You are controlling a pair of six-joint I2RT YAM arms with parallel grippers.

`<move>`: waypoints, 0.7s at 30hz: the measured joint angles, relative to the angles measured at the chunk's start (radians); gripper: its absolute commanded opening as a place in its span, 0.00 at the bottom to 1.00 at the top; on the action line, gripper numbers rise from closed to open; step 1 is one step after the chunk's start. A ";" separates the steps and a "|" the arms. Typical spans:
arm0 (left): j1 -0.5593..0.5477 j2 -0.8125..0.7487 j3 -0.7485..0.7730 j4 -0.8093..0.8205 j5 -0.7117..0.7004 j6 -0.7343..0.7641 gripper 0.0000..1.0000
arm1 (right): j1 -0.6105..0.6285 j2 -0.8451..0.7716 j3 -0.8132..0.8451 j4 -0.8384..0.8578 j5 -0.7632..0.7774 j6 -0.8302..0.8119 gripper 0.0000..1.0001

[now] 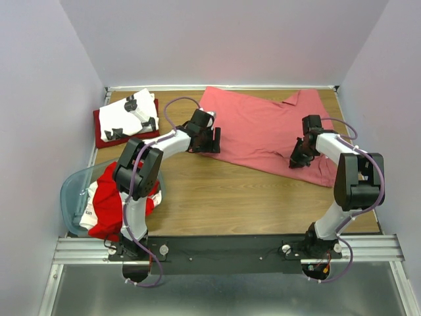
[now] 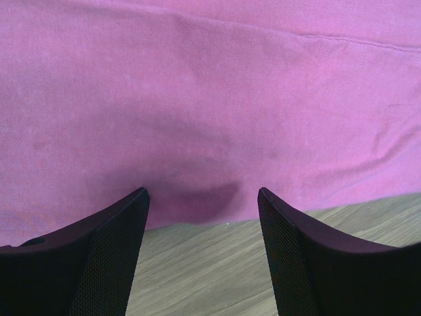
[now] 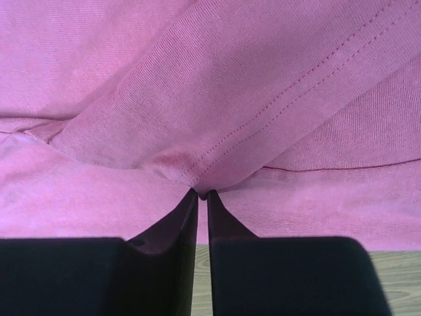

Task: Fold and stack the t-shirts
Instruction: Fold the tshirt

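While the salmon-pink t-shirt [image 1: 263, 128] is lying unfolded by the table's [image 1: 230, 191] far edge, the right pincer [image 3: 202, 193] is nipping its cloth and the left pincer [image 2: 200, 191] is gaping empty (two t-shirts [image 1: 131, 115] are sitting stacked at the far-left corner; others [image 1: 108, 210] are crowding the tub [image 1: 69, 191]).

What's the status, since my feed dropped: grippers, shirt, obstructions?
Left gripper open at edge of salmon-pink t-shirt. Right gripper shut on its fold. Folded stack and plastic tub sit apart, left.

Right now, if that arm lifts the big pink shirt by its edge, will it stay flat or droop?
Probably droop: the pink shirt bunches into a fold where the right gripper pinches it. It looks thin, so likely light.
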 measured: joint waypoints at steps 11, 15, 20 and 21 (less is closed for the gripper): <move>0.000 -0.021 -0.046 0.053 0.000 0.000 0.75 | 0.000 0.000 0.046 -0.002 0.000 -0.003 0.01; 0.000 -0.027 -0.060 0.068 0.000 0.000 0.75 | 0.000 0.005 0.106 -0.005 0.000 -0.009 0.00; 0.000 -0.031 -0.068 0.077 0.000 0.000 0.75 | 0.000 0.062 0.209 -0.002 0.000 -0.015 0.02; 0.000 -0.031 -0.069 0.079 0.000 0.000 0.75 | 0.000 0.082 0.229 -0.001 0.003 -0.019 0.02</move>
